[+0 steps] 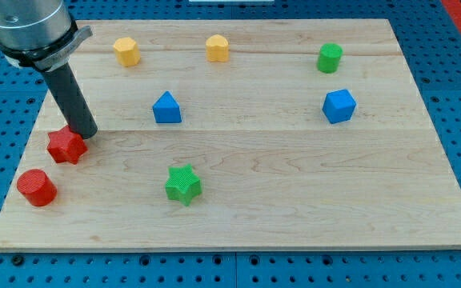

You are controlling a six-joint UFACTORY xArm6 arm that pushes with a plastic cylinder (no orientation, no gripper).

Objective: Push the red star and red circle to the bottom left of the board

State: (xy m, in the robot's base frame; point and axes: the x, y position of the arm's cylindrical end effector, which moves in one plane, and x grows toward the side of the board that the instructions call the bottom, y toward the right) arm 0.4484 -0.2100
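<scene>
Our arm's housing [26,28] cut off by the view's top and left edges, the very end of my tip [84,133] touching the red star [66,146], contact indistinct, yellow block [218,48] at far top, shape unclear to us.

No readable text, label or number anywhere

my tip [86,132] touching red star [66,146], red circle [36,187] near

The light is bright and even, coming from above. The wooden board [294,160] looks pale and clean, with no strong glare. Each block has only a small soft shadow under it. Everything looks sharp, though the picture is a bit grainy.
</scene>
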